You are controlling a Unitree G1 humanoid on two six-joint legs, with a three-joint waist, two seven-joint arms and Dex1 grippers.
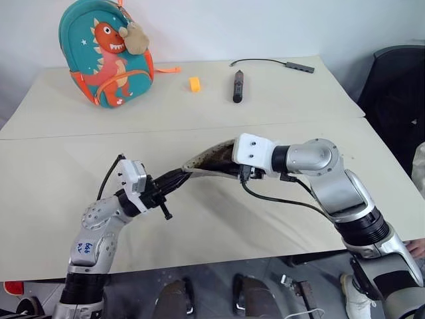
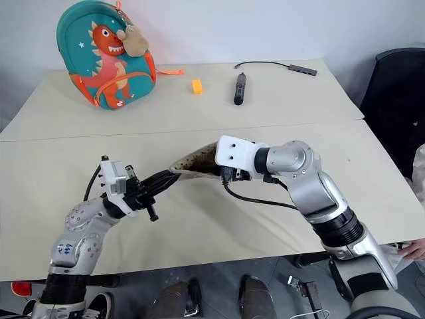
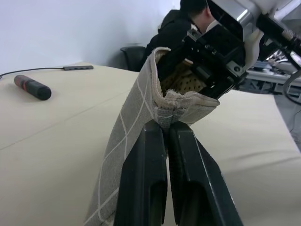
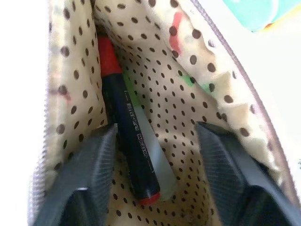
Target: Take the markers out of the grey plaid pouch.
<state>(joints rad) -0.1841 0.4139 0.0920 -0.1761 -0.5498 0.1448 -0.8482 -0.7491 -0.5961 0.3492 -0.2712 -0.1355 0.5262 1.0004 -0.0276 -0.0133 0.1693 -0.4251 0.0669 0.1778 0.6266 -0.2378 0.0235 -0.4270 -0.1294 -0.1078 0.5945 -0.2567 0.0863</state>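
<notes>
The grey plaid pouch (image 1: 206,161) hangs in the air over the near table, stretched between my two arms. My left gripper (image 3: 165,126) is shut on the fabric at one end of it, beside the zipper. My right gripper (image 4: 156,128) is inside the pouch's open mouth, open, its fingers (image 4: 89,188) spread against the dotted lining. Between them lies a marker (image 4: 129,141) with a red cap and a dark body, close to one finger. A paler pen (image 4: 159,162) with a little green showing lies under it.
On the far table stand a teal dinosaur backpack (image 1: 106,56), a small orange block (image 1: 194,84), a black stick-shaped device (image 1: 238,86) and a cable with a hub (image 1: 299,66). A black chair (image 1: 395,86) is at the right. A person's hand (image 1: 417,247) shows at the right edge.
</notes>
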